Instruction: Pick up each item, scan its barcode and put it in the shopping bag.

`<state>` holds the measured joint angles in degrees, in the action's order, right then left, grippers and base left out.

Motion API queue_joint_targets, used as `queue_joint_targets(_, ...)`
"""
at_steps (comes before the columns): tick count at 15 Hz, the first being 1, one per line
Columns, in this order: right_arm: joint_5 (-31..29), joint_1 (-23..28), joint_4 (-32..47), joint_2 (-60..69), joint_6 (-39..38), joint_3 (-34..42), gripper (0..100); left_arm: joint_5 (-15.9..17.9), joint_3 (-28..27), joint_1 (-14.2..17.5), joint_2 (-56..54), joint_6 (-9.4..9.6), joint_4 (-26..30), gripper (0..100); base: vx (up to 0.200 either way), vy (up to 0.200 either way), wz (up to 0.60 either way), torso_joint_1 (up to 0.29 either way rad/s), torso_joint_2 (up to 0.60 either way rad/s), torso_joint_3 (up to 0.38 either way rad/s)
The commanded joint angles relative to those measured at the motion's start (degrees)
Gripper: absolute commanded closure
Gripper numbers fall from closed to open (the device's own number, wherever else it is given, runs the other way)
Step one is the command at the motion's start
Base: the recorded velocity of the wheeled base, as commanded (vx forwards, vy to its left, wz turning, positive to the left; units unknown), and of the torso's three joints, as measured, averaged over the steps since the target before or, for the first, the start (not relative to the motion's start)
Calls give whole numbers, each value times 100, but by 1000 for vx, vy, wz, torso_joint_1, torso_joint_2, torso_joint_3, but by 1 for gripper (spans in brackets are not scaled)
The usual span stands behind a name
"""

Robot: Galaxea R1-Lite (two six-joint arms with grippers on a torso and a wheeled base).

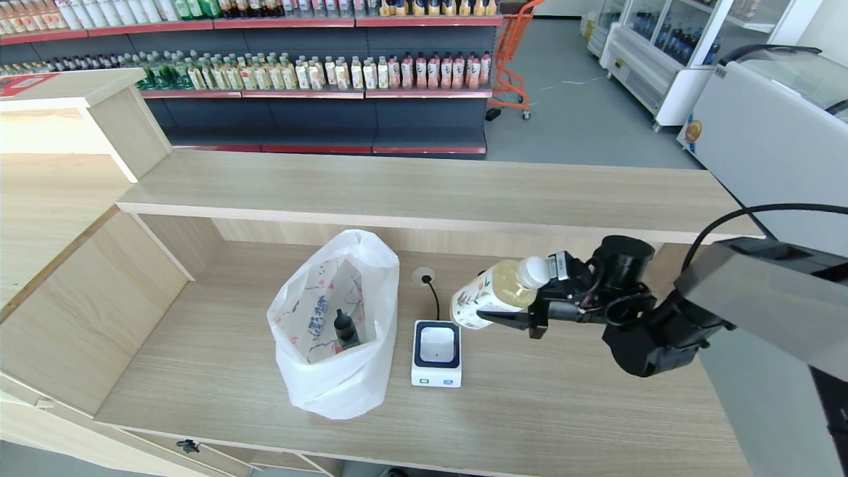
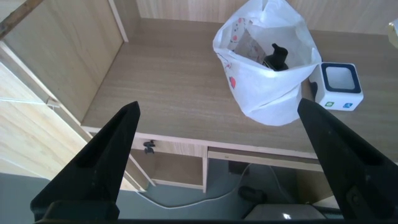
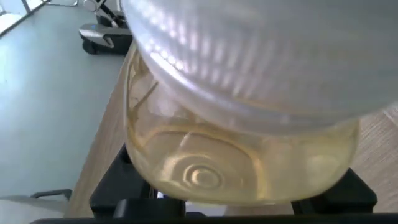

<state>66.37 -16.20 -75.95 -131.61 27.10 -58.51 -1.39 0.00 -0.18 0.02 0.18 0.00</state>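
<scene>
Head view — your right claw [image 1: 517, 305] grips the bottle [image 1: 487, 298] sideways, above the desk [image 1: 563, 411], just right of the scanner [image 1: 436, 351]. Scan step: turn barcode toward scanner window, then bag [image 1: 338, 384]. Left claw [image 2: 217, 106] gapes wide — idle.

Matt wood-grain counter [image 1: 563, 397]; thin glossy plastic bag [image 1: 344, 391]; clear, probably plastic bottle [image 1: 490, 295].

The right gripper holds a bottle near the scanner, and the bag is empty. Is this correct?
No. The bag is not empty: the head view shows items inside it. The right gripper does hold the bottle near the scanner.
</scene>
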Motion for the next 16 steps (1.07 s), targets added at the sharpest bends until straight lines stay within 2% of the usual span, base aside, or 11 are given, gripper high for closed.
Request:
queue_joint_targets(1, -106, 249, -78, 1630, -1198, 1413, 100, -2, 0, 1, -2, -1, 0, 0, 0, 0, 0, 0, 0, 0)
queue_joint_targets(3, -757, 214, -104, 2192, -1998, 2090, 100, -2, 0, 1, -2, -1, 0, 0, 0, 0, 0, 0, 0, 0)
queue_joint_targets(5, -1820, 29, -104, 2807, -3114, 2749, 100, -2, 0, 1, -2, -1, 0, 0, 0, 0, 0, 0, 0, 0)
queue_joint_targets(6, -2207, 3, -96, 2922, -3387, 2890, 100, -2, 0, 1, -2, -1, 0, 0, 0, 0, 0, 0, 0, 0)
queue_joint_targets(7, -2242, -6, -96, 2922, -3404, 2907, 100, -2, 0, 1, -2, -1, 0, 0, 0, 0, 0, 0, 0, 0)
queue_joint_targets(8, -2910, -59, -78, 3097, -3791, 3136, 100, -10, -9, 1, -2, -1, 0, 0, 0, 0, 0, 0, 0, 0)
queue_joint_targets(10, -3437, -59, -52, 3352, -4195, 3355, 100, -2, 0, 1, -2, 17, 0, 0, 0, 0, 0, 0, 0, 0)
queue_joint_targets(13, -3516, -15, -43, 3642, -4239, 3619, 100, -2, 0, 1, -2, -18, 0, 0, 0, 0, 0, 0, 0, 0)
queue_joint_targets(16, -3525, -23, -43, 3871, -4450, 3944, 100, 7, 0, 1, -2, -27, 0, 0, 0, 200, 0, 1, -2, 6)
